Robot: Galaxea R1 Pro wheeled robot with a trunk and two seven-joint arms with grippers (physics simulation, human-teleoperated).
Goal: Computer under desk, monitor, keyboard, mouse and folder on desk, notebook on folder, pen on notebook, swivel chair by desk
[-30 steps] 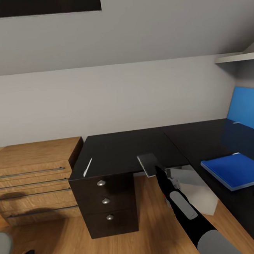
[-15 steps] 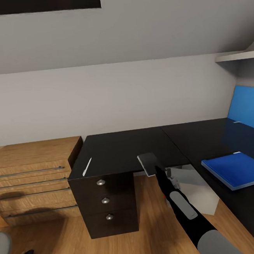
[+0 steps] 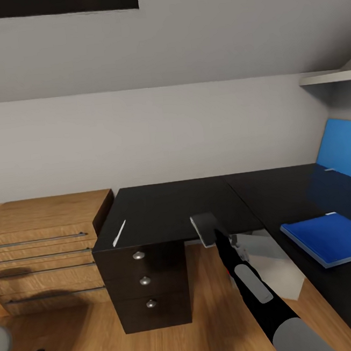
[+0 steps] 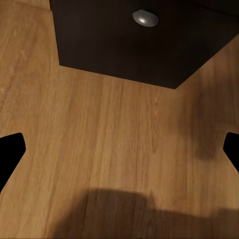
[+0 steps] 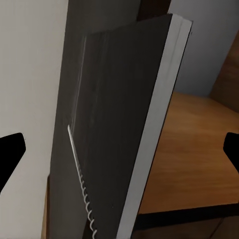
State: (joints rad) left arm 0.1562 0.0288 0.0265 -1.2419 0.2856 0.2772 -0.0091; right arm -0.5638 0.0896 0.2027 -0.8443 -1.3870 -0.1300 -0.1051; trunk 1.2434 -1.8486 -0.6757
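The right gripper is open around the notebook at the worktop's near edge, left of the folder. The left gripper hangs spread and empty above the floor. Once gripped and swinging right, the notebook could catch the worktop edge and slip free

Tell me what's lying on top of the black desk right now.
On the desk lie the pen near its left front corner and the blue folder on the right wing. The notebook, lying on it too and jutting over its front edge, hides a small patch of the top.
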